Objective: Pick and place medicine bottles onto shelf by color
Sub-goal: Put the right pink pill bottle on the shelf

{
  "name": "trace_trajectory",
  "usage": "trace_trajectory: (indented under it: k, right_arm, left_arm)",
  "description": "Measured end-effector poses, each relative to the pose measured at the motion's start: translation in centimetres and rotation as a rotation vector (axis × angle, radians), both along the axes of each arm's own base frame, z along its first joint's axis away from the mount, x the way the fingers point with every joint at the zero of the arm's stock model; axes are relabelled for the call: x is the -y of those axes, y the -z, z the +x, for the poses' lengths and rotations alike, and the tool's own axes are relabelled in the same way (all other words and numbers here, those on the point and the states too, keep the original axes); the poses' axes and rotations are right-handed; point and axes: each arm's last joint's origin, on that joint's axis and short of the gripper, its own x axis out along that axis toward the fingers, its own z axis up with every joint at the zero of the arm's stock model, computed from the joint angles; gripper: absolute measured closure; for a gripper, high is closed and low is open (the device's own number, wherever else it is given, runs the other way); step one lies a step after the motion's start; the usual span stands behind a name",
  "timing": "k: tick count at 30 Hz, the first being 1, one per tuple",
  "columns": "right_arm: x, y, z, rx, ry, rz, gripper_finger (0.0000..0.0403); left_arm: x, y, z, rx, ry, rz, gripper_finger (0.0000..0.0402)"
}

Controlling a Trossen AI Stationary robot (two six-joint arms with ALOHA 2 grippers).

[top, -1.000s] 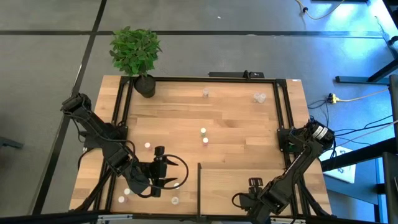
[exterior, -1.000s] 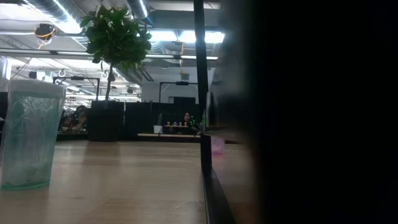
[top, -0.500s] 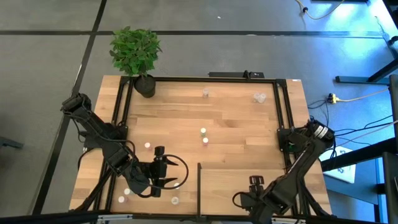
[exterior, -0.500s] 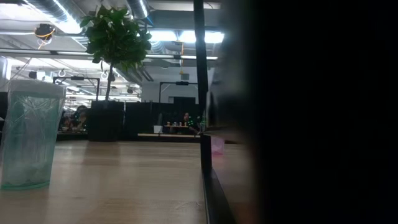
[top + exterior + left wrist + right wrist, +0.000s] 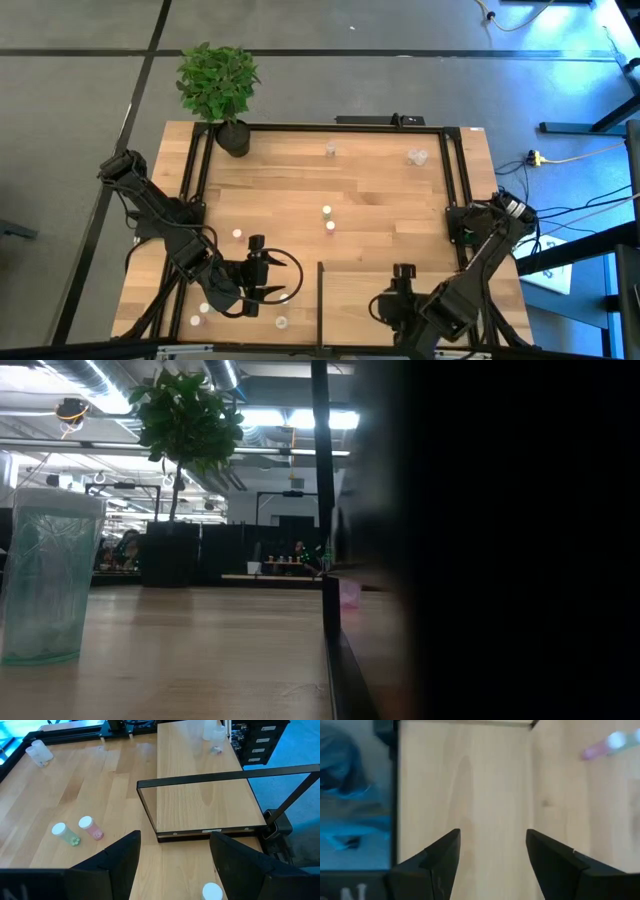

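- Medicine bottles (image 5: 328, 219): scattered on tabletop (image 5: 290, 190); two on shelf (image 5: 440, 275).
- Shelf: near right corner, black-edged.
- Left gripper (image 5: 256, 243): fingers apart, empty, bottles near.
- Right gripper (image 5: 403, 272): fingers apart, empty, over shelf.
- Potted plant (image 5: 218, 85): far left corner.

Small bottles (image 5: 328, 219) scattered; pale shelf (image 5: 202, 800) holds two.

My right tool (image 5: 404, 271) has crept up the shelf (image 5: 360, 285), away from the near table edge and a touch toward the left arm's side. Its arm has followed, the elbow swinging in with it. The fingers (image 5: 440, 857) are parted and empty, same gap as a second ago.
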Motion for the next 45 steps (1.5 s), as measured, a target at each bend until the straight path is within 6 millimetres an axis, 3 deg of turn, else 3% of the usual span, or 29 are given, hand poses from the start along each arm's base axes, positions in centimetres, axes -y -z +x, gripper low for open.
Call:
trace_trajectory:
  k: [9,15,22,32,36,41,45]
  right_arm:
    - [5.8,0.4,3.5,-0.104,0.048,-0.176,0.0175]
    - [10.1,0.3,6.8,-0.121,0.031,-0.190,0.0175]
    - [13.2,0.3,8.6,-0.141,-0.030,-0.209,0.0175]
    - [15.1,0.4,8.6,-0.225,-0.050,-0.269,0.0175]
    - [16.6,1.9,8.7,-0.238,-0.072,-0.272,0.0175]
    - [19.5,3.4,7.0,-0.254,0.003,-0.166,0.0175]
    - [20.6,3.5,5.7,-0.194,0.076,-0.066,0.0175]
  left_arm:
    - [0.0,0.0,0.0,0.000,-0.001,0.000,0.0169]
    - [0.0,0.0,0.0,0.000,0.000,0.000,0.0169]
    - [0.0,0.0,0.0,0.000,-0.001,0.000,0.0169]
    - [0.0,0.0,0.0,0.000,-0.001,0.000,0.0169]
    - [-0.2,0.0,0.2,0.003,-0.016,0.005,0.0169]
    - [-0.8,0.0,0.6,0.001,-0.043,0.002,0.0169]
    - [-1.5,0.0,1.1,-0.003,-0.071,0.005,0.0169]
